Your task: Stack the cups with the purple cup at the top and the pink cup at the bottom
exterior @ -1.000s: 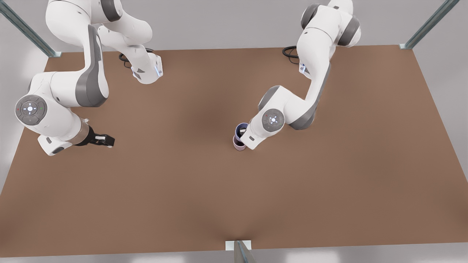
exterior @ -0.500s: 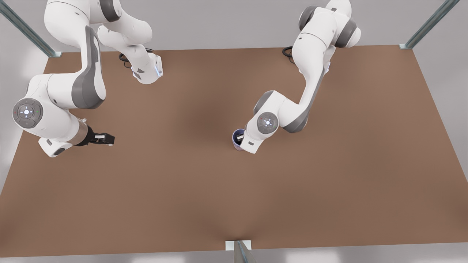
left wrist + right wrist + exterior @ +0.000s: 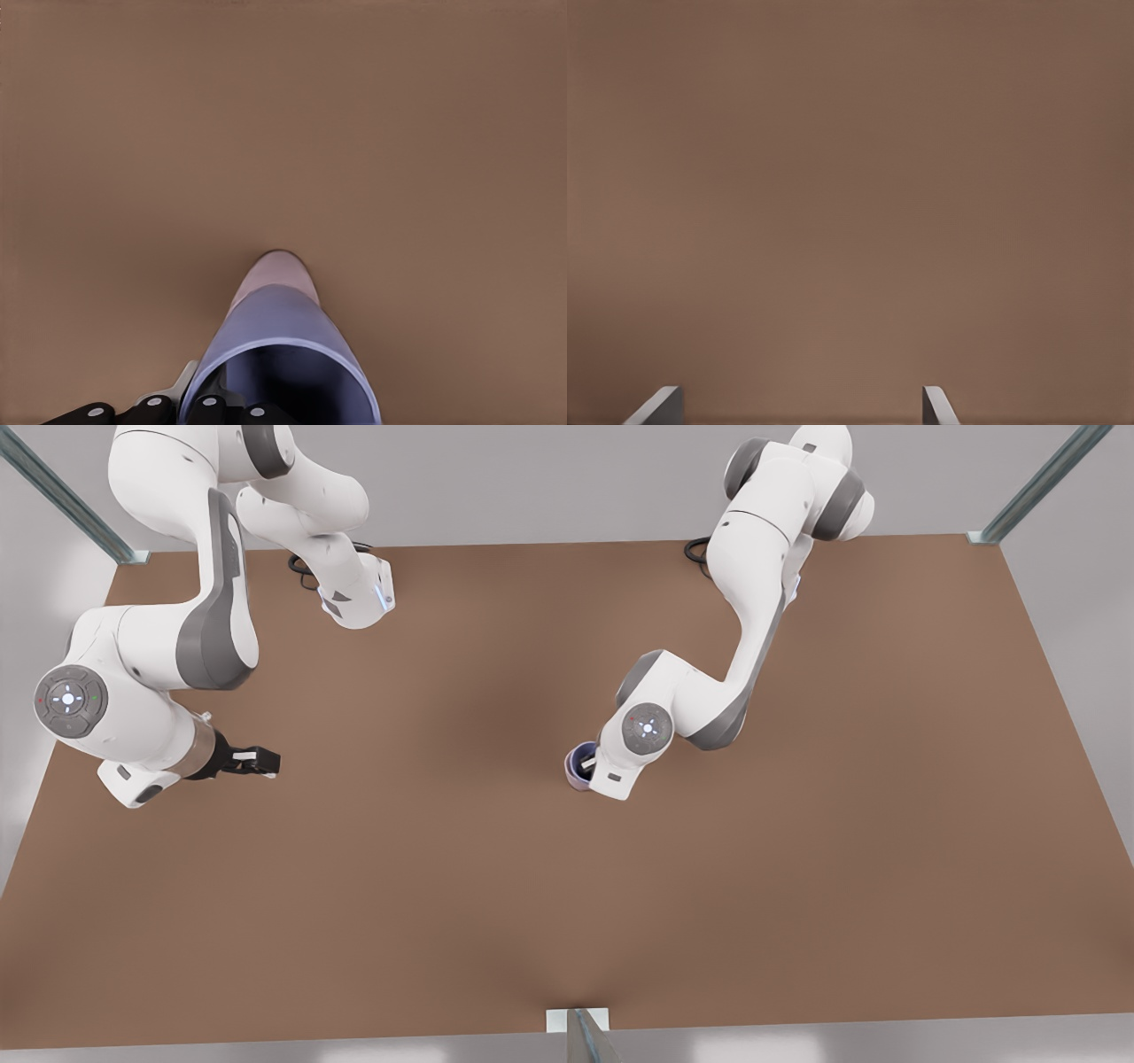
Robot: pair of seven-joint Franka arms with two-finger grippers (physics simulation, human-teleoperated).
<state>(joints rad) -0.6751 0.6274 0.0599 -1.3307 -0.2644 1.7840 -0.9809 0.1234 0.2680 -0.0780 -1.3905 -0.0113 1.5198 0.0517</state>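
- Since a second ago, the purple cup is sitting lower, sunk into the pink cup instead of hanging above and behind it; the arm on the front view's right has come down with it.
- Two cups are standing near the middle of the brown table, one nested in the other: both small, tapered and handleless, the blue-violet one showing a dark inside, the pale pink one showing as a rim and a band of wall around it.
- The left gripper is pinching the purple cup's wall (one finger inside, one outside).
- The right gripper is waiting well off at the front view's left, above bare table, its fingertips spread wide and holding nothing.
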